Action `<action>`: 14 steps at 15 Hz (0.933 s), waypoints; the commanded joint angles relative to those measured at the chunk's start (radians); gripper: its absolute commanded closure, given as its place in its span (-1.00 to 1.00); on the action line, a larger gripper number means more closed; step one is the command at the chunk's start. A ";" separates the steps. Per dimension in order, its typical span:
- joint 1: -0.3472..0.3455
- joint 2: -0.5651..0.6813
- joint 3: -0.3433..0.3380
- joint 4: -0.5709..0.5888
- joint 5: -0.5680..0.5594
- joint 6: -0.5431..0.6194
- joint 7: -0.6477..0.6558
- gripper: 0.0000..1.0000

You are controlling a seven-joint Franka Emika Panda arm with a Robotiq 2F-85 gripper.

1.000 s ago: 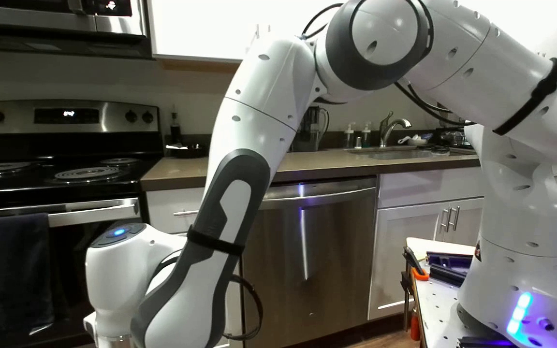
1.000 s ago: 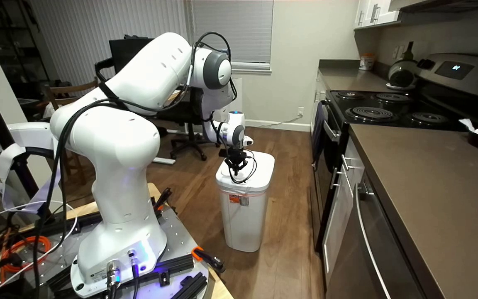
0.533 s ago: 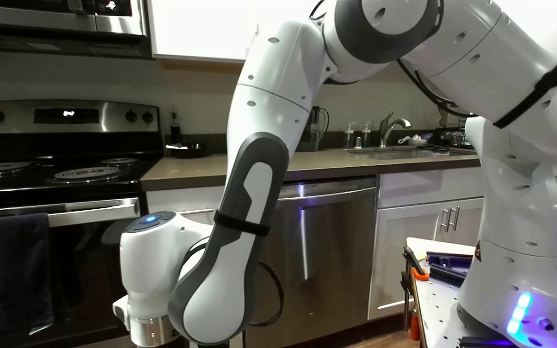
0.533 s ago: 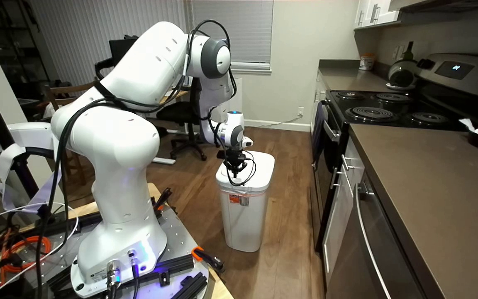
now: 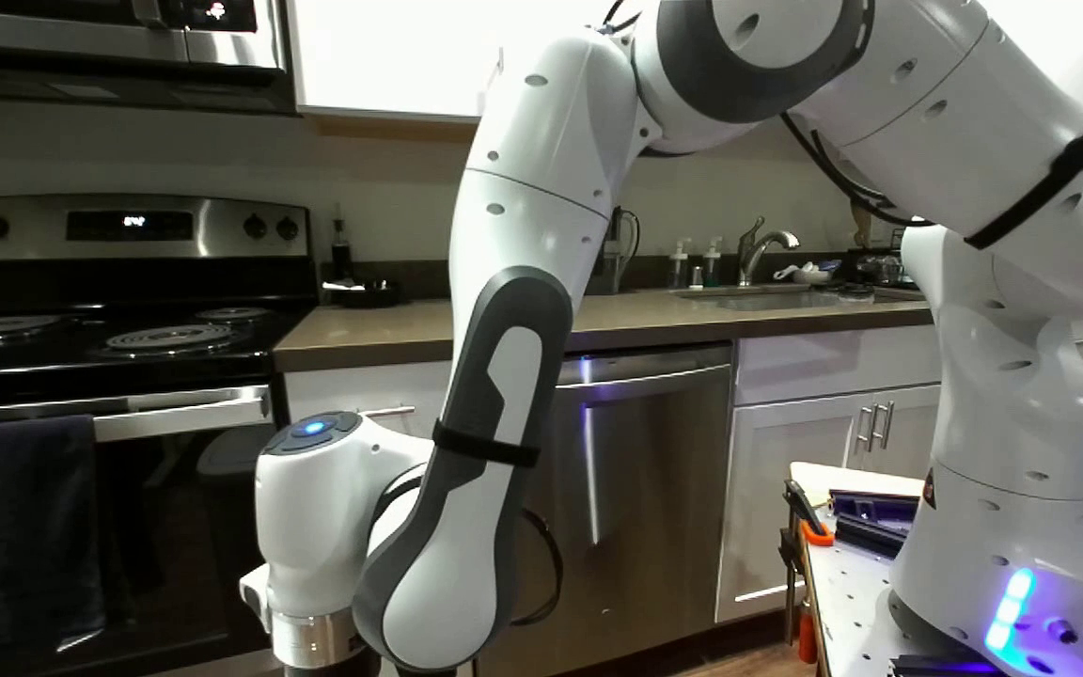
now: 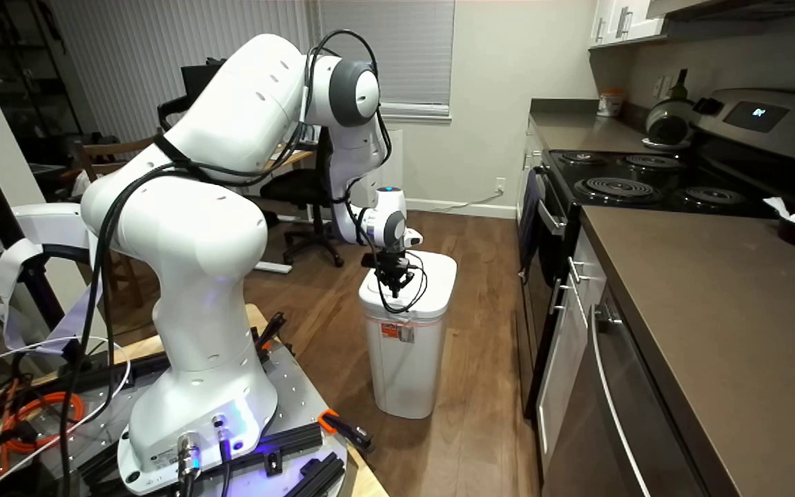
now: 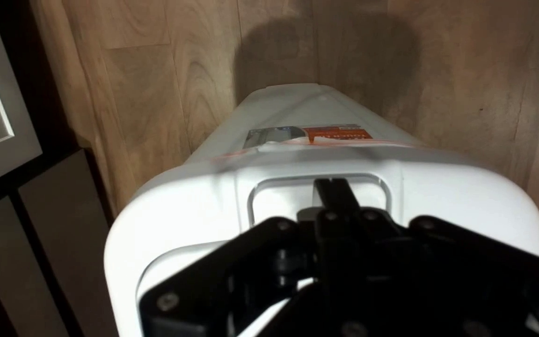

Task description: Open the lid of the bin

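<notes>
The white bin (image 6: pixel 404 366) stands upright on the floor, and its white lid (image 6: pixel 439 273) lies flat and closed on top. In the wrist view the lid (image 7: pixel 171 206) fills the middle, with a rounded rectangular panel (image 7: pixel 276 199) near its edge on the label side. My gripper (image 7: pixel 331 181) points down over this panel with its two black fingertips together and nothing between them. In an exterior view the gripper (image 6: pixel 396 293) is at the near part of the lid. I cannot tell whether the tips touch the panel. The bin and fingertips are out of view in the remaining exterior view.
A stove (image 6: pixel 618 186) and a counter (image 6: pixel 701 297) with a dishwasher (image 5: pixel 635 489) run along one side of the bin. The robot's base table (image 6: pixel 301 386) is near the bin. A loose cable (image 6: pixel 425 283) hangs beside the gripper. An office chair (image 6: pixel 308 193) stands behind.
The wrist and forearm have moved back toward the robot's base, with the elbow rising. The gripper stays over the near part of the lid, slightly nearer its edge. The bin and lid have not moved.
</notes>
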 commanded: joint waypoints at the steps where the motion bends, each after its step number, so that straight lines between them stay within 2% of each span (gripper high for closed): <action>1: 0.037 0.017 -0.040 0.023 -0.020 0.021 0.047 0.94; 5: 0.033 0.042 -0.042 0.058 -0.021 0.029 0.035 0.94; 14: -0.077 0.111 0.054 0.139 0.001 0.039 -0.042 0.95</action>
